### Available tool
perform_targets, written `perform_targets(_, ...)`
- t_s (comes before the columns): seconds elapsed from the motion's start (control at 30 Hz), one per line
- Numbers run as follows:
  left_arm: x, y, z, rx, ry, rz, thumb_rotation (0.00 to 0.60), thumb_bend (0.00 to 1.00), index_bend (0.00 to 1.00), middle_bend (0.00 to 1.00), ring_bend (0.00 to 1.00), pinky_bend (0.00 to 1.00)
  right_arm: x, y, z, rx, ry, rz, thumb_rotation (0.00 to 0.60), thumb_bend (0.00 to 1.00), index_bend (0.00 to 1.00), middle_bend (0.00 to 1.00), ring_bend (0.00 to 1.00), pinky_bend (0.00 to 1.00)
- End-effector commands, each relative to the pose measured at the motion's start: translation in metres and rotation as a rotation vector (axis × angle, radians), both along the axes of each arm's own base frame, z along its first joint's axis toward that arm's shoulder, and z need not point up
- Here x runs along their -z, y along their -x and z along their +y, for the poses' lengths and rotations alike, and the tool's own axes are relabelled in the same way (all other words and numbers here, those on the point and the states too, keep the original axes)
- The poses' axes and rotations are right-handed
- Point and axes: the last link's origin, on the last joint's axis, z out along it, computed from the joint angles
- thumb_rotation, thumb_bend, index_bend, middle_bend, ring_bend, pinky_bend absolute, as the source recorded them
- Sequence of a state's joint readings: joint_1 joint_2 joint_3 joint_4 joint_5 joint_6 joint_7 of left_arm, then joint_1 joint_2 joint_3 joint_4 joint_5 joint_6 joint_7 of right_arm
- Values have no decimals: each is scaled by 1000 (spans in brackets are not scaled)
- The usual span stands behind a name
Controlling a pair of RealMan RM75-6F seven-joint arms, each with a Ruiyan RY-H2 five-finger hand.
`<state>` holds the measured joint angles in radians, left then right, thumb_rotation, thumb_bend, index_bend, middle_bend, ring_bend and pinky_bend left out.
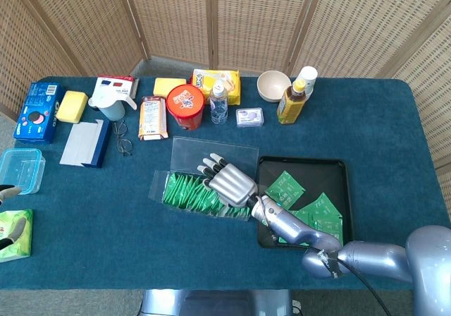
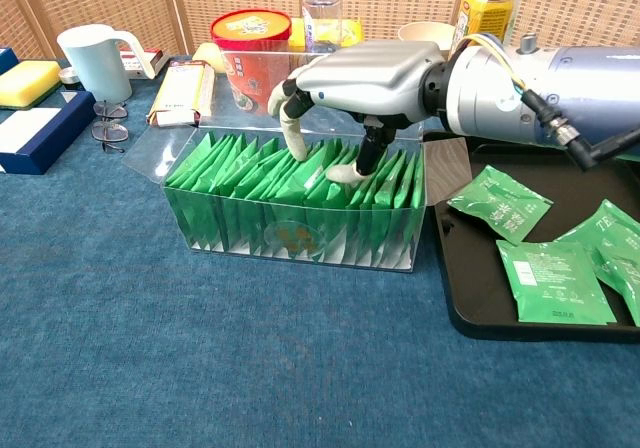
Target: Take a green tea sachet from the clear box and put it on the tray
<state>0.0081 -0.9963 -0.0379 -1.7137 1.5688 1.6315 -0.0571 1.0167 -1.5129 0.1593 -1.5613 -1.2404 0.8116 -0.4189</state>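
Right hand [image 2: 360,73] palm-down over the clear box [image 2: 300,236], fingers [image 2: 292,138] curved downward with tips reaching in among the tops of the green tea sachets [image 2: 250,183]. Thumb tip resting on the sachet tops nearer the box's right end. Cannot tell whether a sachet is actually pinched; none lifted clear of the row. Same hand in the head view [image 1: 229,182], spread over the right half of the box [image 1: 163,189], forearm running back to the lower right.

Sachets standing upright in a tight row, filling the box from end to end. Clear lid [image 1: 211,150] standing open at the back of the box.

Black tray [image 2: 470,298] just beside the box's right end, with several loose green sachets [image 2: 500,203] lying flat in it.

Left hand [image 1: 10,217] only partly visible at the far left edge of the head view, near a green tissue pack [image 1: 15,242]; state not readable.

Farther back on the table: red cup [image 2: 250,43], water bottle [image 2: 322,13], yellow drink bottle [image 1: 292,101], white bowl [image 1: 273,85], light blue jug [image 2: 92,60], glasses [image 2: 108,123], blue box [image 1: 39,111], yellow sponge [image 1: 72,106].
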Motion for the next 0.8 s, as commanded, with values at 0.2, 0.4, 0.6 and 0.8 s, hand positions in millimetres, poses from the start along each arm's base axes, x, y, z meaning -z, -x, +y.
perform_targets(0.2, 0, 0, 0, -2, -2, 0, 600, 309, 261, 250, 198, 304, -1, -1, -2, 10, 9, -10, 600, 414, 475, 171, 98, 35)
perform_targets(0.4, 0, 0, 0, 0, -3, 0, 600, 309, 261, 250, 197, 303, 0, 0, -2, 10, 8, -4, 600, 432, 508, 174, 105, 36)
perform_targets(0.6, -1, 0, -1, -1, -6, 1, 600, 309, 261, 250, 195, 304, 1, 0, -2, 8, 9, 2, 600, 447, 511, 178, 108, 40)
perform_targets(0.8, -2, 0, -1, 0, -7, 0, 600, 309, 261, 250, 195, 304, 2, 0, -2, 8, 8, 4, 600, 449, 527, 181, 113, 55)
